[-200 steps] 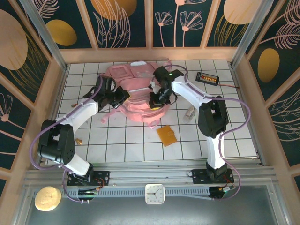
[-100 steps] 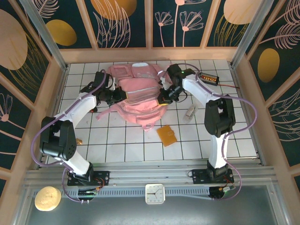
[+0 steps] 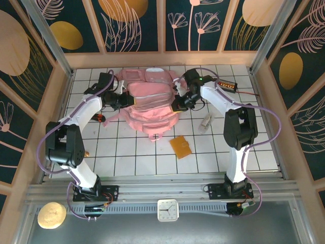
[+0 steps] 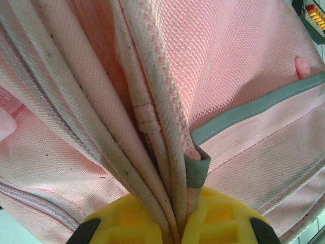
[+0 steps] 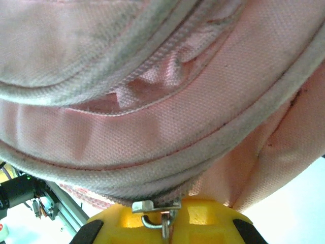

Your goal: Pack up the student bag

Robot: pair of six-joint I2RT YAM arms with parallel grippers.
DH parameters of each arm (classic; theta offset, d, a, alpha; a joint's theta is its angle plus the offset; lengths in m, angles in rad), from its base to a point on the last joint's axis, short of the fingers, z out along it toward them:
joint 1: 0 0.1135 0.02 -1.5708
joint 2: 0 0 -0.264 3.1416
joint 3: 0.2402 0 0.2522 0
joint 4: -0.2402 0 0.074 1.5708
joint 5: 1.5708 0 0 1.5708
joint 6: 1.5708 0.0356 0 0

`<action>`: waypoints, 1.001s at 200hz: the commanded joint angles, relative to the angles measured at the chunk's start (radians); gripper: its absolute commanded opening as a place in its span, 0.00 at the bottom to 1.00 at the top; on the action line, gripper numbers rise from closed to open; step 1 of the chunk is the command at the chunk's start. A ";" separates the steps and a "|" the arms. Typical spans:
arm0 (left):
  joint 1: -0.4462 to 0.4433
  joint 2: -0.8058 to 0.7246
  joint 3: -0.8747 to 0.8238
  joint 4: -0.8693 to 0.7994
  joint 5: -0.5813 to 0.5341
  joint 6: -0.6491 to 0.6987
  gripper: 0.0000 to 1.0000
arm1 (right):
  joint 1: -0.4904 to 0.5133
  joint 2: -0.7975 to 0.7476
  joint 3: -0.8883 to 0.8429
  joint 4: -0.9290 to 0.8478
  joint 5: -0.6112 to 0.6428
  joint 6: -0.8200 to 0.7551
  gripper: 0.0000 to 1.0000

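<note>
Fabric of the student bag (image 3: 151, 104) is pinched on both sides, so you have two holds at this moment. The student bag lies flat on the tiled counter (image 3: 132, 157), toward its far edge, between the two arms. You see the left gripper (image 3: 123, 99) at the left side of the student bag, touching it. In the left wrist view its yellow fingers (image 4: 127, 223) are pressed together on a bundle of piped seams, and a grey strip (image 4: 254, 109) of the student bag runs from the pinch to the right. The right gripper (image 3: 179, 104) is at the right side of the student bag. In the right wrist view its yellow fingers (image 5: 213, 218) are closed at a thick rolled edge, and a small metal zip pull (image 5: 156, 208) sits just between them; whether the pull itself is clamped or only the fabric behind it, you cannot tell. In front of the student bag, a little to the right and apart from it, lies a flat orange object (image 3: 181, 146). To the right of the student bag lies a small pale object (image 3: 205, 121), and further right and back a black case with a row of orange and red pieces.
</note>
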State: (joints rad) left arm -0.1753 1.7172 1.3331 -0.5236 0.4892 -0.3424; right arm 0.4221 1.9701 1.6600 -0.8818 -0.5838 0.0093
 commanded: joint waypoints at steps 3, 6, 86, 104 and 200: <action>0.077 0.070 0.096 -0.038 -0.182 0.129 0.00 | -0.004 -0.048 -0.019 -0.014 0.095 -0.061 0.00; 0.078 0.078 0.106 -0.038 -0.179 0.128 0.00 | 0.001 -0.045 -0.023 -0.006 0.098 -0.067 0.00; 0.065 -0.173 -0.067 0.061 0.025 -0.343 0.99 | 0.119 -0.031 0.057 0.032 0.009 0.029 0.00; 0.006 -0.242 -0.145 0.160 0.061 -0.554 0.99 | 0.164 -0.011 0.079 0.012 0.017 0.036 0.00; -0.165 -0.249 -0.436 0.692 -0.091 -1.238 0.99 | 0.260 0.014 0.155 0.005 0.027 0.071 0.00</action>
State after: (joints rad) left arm -0.3450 1.4307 0.8547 0.0788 0.4324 -1.4200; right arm 0.6434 1.9881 1.7641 -0.8913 -0.5243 0.0669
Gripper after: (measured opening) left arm 0.988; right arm 0.068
